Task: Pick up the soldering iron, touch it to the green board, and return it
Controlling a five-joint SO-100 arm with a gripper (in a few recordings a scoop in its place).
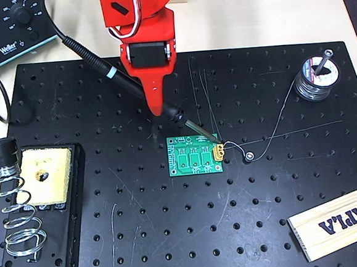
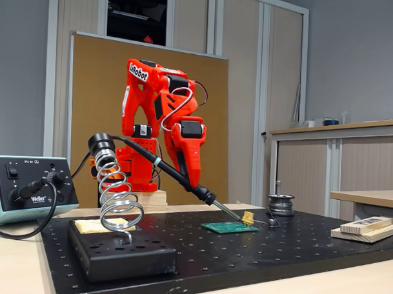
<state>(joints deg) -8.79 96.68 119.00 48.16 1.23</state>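
Red two-finger gripper [image 1: 160, 107] is clamped on the long slim black soldering iron [image 1: 125, 82], low on the handle. Metal tip slants down to the yellow connector edge of the small square green circuit board [image 1: 196, 156], touching or v. near. Judgement: hold tilt steady, light contact only, mind cord drag; afterwards lift straight before the coiled silver spring stand [image 2: 117, 196].

On the bench: one soldering iron [image 1: 139, 93], one green board [image 1: 195, 156], one red gripper [image 1: 159, 110], one coiled spring stand [image 1: 19, 214], one yellow sponge [image 1: 46, 175], one solder spool [image 1: 316, 80], several wooden blocks [image 1: 340, 220], one soldering station [image 1: 9, 26].
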